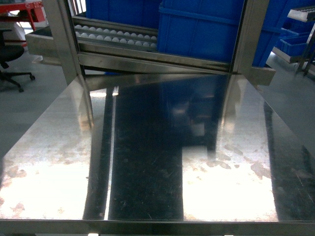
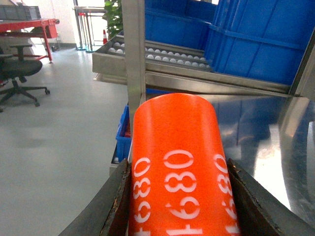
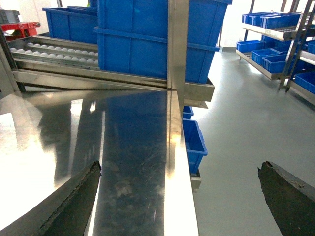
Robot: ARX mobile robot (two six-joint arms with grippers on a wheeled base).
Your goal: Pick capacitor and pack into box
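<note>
An orange cylindrical capacitor (image 2: 174, 123) printed with white "4680" fills the left wrist view. My left gripper (image 2: 178, 167) is shut on it, one dark finger pressed to each side, held near the left edge of the steel table (image 2: 275, 132). My right gripper (image 3: 179, 167) hangs open with nothing between its fingers, over the right edge of the table (image 3: 133, 147). Neither gripper nor the capacitor shows in the head view, which holds only the bare shiny table (image 1: 147, 162). The box is out of view.
A steel roller rack (image 1: 118, 37) with large blue crates (image 1: 197, 29) stands behind the table's far edge. A blue bin (image 3: 193, 140) sits on the floor to the table's right. Shelves of blue bins (image 3: 275, 39) stand far right; an office chair (image 1: 12, 59) stands far left.
</note>
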